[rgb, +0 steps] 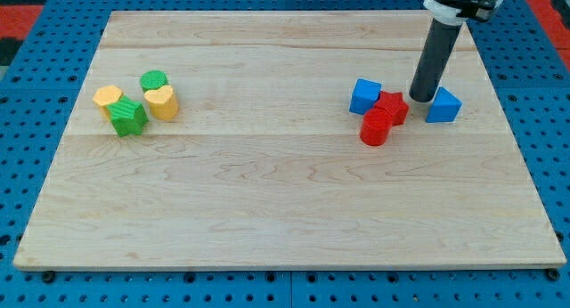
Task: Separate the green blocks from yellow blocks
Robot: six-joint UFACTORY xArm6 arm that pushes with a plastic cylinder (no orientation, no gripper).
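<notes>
My tip (420,99) is set down on the wooden board (285,210) at the view's right, wedged into a small cluster of red and blue blocks. It is a bare rod end with nothing to open or close, and it holds nothing — it only rests beside blocks. Just to the tip's right sits a blue block (443,105), touching or nearly touching the rod; I cannot tell which. Just to the tip's left and slightly below is a red star-shaped block (391,107), and below that, touching it, a red cylinder (376,127). Further left of the tip, against the star, is a second blue block (365,96). The green and yellow blocks lie well apart from the tip, far off toward the view's left, bunched together — a green cylinder (154,81) at the top of the group, a yellow heart-shaped block (161,101) touching it just below, a green star-shaped block (129,117) beside the heart on its left, and a yellow block (108,98) at the group's left edge, touching the green star.
</notes>
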